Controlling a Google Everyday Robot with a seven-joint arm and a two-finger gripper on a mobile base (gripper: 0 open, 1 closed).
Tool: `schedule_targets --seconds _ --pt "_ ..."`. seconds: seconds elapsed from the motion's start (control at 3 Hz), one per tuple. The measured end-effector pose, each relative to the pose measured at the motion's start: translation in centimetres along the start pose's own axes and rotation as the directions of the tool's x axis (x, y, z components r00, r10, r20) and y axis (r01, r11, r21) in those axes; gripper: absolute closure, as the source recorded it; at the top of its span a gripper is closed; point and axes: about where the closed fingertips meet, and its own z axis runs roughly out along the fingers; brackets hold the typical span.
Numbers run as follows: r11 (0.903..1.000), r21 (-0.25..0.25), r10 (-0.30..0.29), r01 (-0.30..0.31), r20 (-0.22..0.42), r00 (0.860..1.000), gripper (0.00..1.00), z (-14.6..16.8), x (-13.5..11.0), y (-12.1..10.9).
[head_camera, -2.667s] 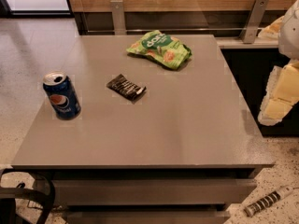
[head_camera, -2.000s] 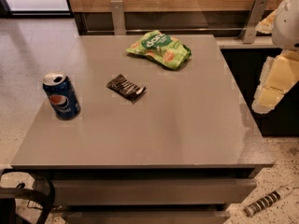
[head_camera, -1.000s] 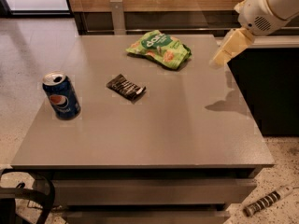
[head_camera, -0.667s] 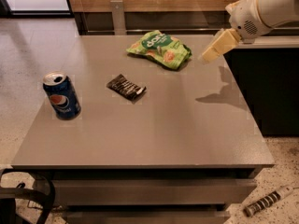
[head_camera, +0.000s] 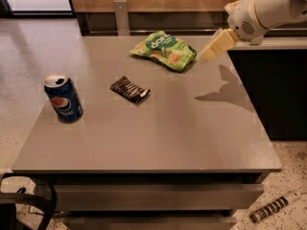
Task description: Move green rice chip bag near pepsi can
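On the flat grey table point(head_camera: 192, 138), the dark blue pepsi can point(head_camera: 63, 99) stood left of the small black striped wrapper point(head_camera: 129, 89). Beyond the wrapper lay the crinkly green rice chip bag point(head_camera: 165, 50). Farther right of the wrapper hovered the cream gripper point(head_camera: 210, 52), seemingly clear of the bag; its grip could not be told.

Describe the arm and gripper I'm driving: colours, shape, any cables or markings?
The arm is a smooth, rounded off-white shell, with a patch of small dark dots on its wrist housing. The gripper, at upper right just beside the green rice chip bag, is a blocky, pale cream-yellow piece that tapers toward its tip. No cables or lettering show.
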Motion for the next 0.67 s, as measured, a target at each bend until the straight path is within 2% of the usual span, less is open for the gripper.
schedule_targets --seconds 0.33,0.67 --pt "0.9997 -0.013 -0.023 0.022 -0.014 1.000 0.00 3.0 -0.7 -1.3" --pt "0.9961 -0.077 -0.049 0.043 -0.066 0.997 0.00 10.7 -1.2 -2.7"
